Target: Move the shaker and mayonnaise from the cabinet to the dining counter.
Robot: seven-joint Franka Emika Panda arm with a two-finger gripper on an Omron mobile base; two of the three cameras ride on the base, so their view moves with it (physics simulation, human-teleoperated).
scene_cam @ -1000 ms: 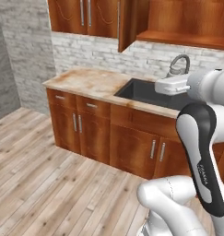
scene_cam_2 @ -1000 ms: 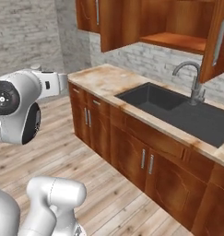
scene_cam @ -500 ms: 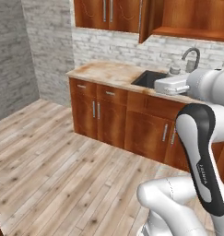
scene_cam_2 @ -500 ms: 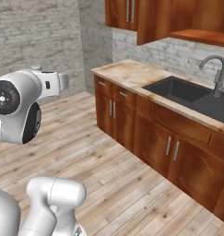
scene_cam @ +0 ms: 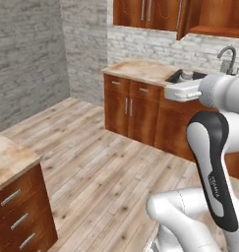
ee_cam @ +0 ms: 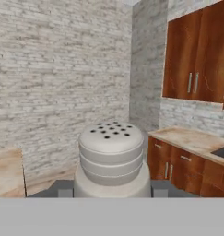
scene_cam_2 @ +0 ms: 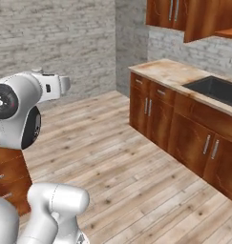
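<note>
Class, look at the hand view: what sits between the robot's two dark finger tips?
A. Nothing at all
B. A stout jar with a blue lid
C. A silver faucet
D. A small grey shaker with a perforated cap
D: the small grey shaker with dark holes dotting its rounded cap stands upright between the finger tips of the gripper, close before the camera.

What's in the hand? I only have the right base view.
Observer: Hand view shows the shaker, holed cap up, gripped between the fingertips of the hand.
Operator: Any drop-off counter in sight?
Observer: Left base view has a beige counter top over wooden drawers at its lower left.
</note>
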